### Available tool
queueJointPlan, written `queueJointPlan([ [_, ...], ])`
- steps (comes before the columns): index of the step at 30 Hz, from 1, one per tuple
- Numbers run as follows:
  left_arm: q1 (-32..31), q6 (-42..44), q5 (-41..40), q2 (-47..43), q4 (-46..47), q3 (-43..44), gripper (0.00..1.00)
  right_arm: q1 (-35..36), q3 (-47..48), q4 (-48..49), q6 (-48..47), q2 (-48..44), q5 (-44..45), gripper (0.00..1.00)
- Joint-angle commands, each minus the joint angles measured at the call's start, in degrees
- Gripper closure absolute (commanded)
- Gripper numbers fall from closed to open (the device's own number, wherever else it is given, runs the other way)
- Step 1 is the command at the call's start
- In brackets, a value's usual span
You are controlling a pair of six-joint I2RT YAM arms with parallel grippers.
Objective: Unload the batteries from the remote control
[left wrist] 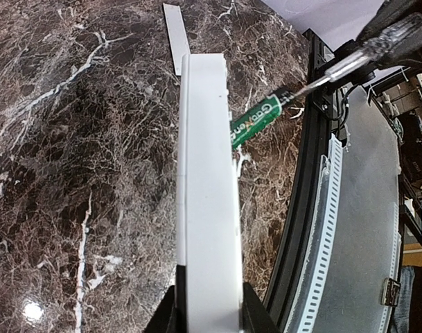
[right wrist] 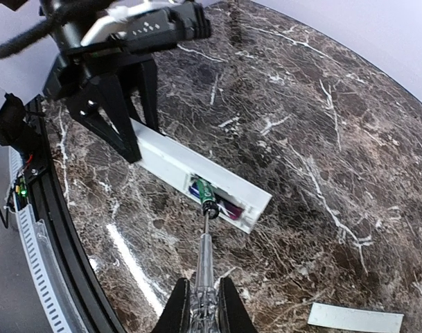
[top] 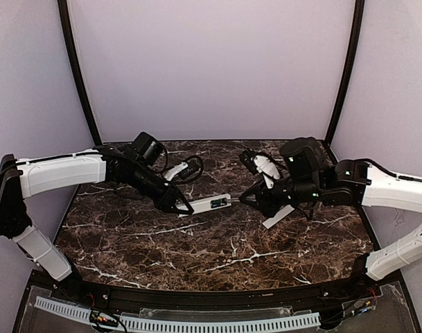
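The left fingers (right wrist: 117, 121) clamp one end of the white remote control (right wrist: 197, 173) over the dark marble counter (top: 197, 250). The right fingers (right wrist: 174, 311) are closed on a screwdriver (right wrist: 205, 260), its tip touching a green battery (right wrist: 208, 191) that tilts up out of the remote's open compartment. A flat white cover strip (right wrist: 356, 318) lies apart on the counter.

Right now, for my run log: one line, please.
left gripper: holds remote control | right gripper: holds screwdriver, tip against green battery | cover strip: off
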Motion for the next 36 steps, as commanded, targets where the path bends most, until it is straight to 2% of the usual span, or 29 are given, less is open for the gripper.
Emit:
queueJointPlan([
  [1, -0.65, 2.17, 1.74, -0.14, 3.64, 0.91, 1.00, 0.79, -1.17, 6.77, 0.66, -0.40, -4.37, 1.00],
  [15, -0.72, 1.66, 2.04, 1.30, 4.19, 0.87, 1.00, 0.57, -2.59, 8.32, 0.66, 2.67, -3.09, 1.00],
  [36, -0.73, 0.98, 2.99, 1.80, 4.42, 0.94, 1.00, -0.51, -4.20, 6.85, 0.66, 0.69, 0.56, 1.00],
])
